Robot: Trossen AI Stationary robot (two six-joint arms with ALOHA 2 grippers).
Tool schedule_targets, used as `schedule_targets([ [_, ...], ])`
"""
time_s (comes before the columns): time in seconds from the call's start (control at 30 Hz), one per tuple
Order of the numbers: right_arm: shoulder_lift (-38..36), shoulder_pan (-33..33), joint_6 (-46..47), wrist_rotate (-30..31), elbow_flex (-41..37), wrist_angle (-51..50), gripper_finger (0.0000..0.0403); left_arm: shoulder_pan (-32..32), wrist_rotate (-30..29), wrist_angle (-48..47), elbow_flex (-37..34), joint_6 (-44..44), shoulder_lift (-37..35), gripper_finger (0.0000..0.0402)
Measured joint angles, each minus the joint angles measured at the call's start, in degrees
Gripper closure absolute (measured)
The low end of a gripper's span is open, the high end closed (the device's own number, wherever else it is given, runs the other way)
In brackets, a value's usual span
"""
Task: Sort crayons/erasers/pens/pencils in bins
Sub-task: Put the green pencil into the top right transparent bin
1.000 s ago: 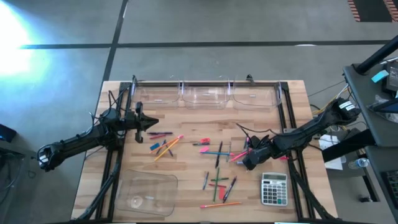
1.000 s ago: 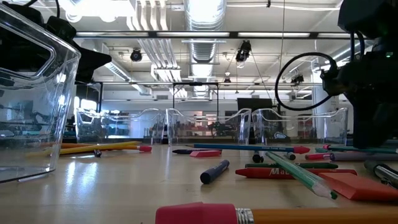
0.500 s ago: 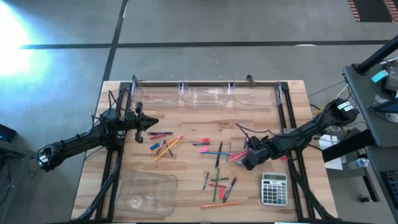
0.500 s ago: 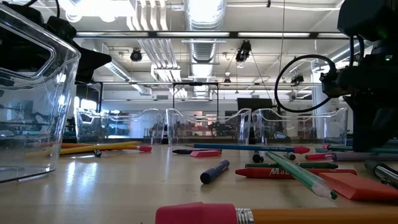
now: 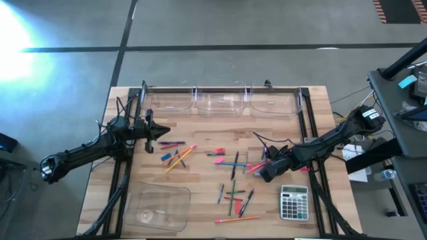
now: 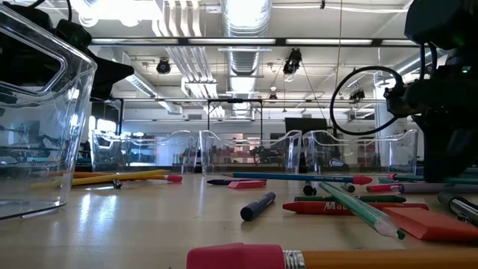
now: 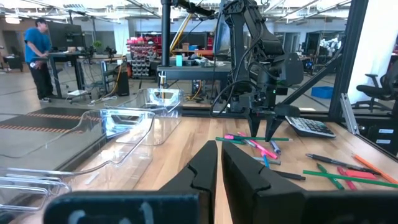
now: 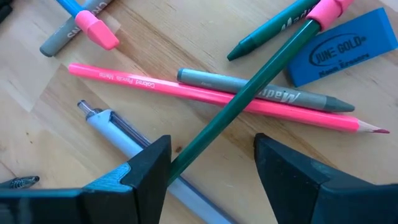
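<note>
Pens, pencils, crayons and erasers lie scattered on the wooden table (image 5: 200,177). My right gripper (image 5: 265,172) is low over the right-hand cluster, open (image 8: 211,180). Its fingers stand on either side of a long green pencil (image 8: 261,68) and a grey-blue pen (image 8: 127,140), touching nothing. Just beyond lie a pink pencil (image 8: 205,93), a grey crayon (image 8: 261,93) and a blue eraser (image 8: 345,50). My left gripper (image 5: 163,133) is shut and empty (image 7: 219,171) above the table's left side, near the orange pencils (image 5: 177,157).
Three clear tubs (image 5: 223,102) stand in a row along the far edge. A deep clear tub (image 5: 157,205) sits near the front left. A grey calculator (image 5: 293,202) lies at the front right, close to my right gripper. More sticks lie at the centre front (image 5: 235,197).
</note>
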Motion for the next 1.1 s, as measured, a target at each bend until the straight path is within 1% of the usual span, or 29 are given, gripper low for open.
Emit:
schedule_targets([
  [0.13, 0.0, 0.0, 0.0, -0.1, 0.0, -0.2, 0.0186, 0.0, 0.0, 0.0, 0.0, 0.0, 0.0, 0.0391],
  [0.2, 0.0, 0.0, 0.1, -0.1, 0.0, -0.2, 0.0194, 0.0, 0.0, 0.0, 0.0, 0.0, 0.0, 0.0391],
  [0.47, 0.0, 0.0, 0.2, -0.3, -0.1, -0.5, 0.0267, 0.0, 0.0, 0.0, 0.0, 0.0, 0.0, 0.0391],
  [0.57, 0.0, 0.0, 0.3, -0.9, -0.1, -0.2, 0.0288, 0.0, 0.0, 0.0, 0.0, 0.0, 0.0, 0.0391],
  [0.9, -0.3, 0.0, 0.8, -1.6, -0.1, -0.5, 0.0331, 0.0, 0.0, 0.0, 0.0, 0.0, 0.0, 0.0391],
  [1.1, -2.5, 0.0, 0.8, -1.6, -0.2, -0.5, 0.0367, 0.0, 0.0, 0.0, 0.0, 0.0, 0.0, 0.0391],
])
